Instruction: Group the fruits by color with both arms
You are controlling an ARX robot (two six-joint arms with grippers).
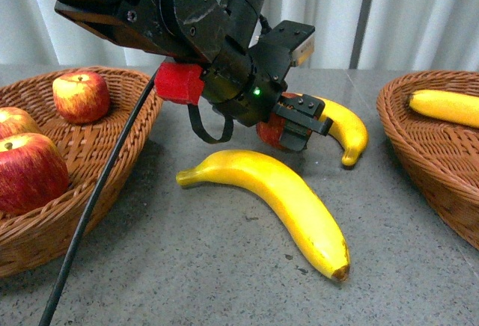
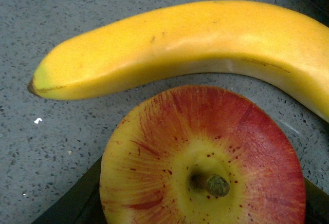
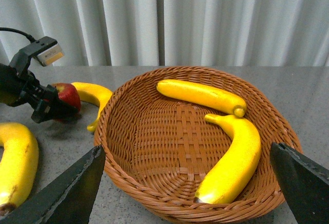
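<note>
My left gripper point(image 1: 288, 133) is shut on a red apple point(image 1: 271, 133) at the table's middle, between two bananas. In the left wrist view the apple point(image 2: 205, 157) shows stem up, next to a yellow banana point(image 2: 180, 44). A large banana point(image 1: 284, 191) lies in front of it, a smaller banana point(image 1: 346, 128) behind. Three apples point(image 1: 81, 96) lie in the left basket point(image 1: 112, 176). My right gripper point(image 3: 187, 193) is open and empty over the right basket point(image 3: 154, 183), which holds two bananas point(image 3: 236, 157). The left gripper and apple point(image 3: 67, 98) also show there.
The right basket point(image 1: 419, 154) stands at the table's right with one banana point(image 1: 445, 105) in view. White curtains hang behind the grey speckled table point(image 1: 224, 266). A black cable point(image 1: 90, 206) runs from the left arm across the left basket's rim.
</note>
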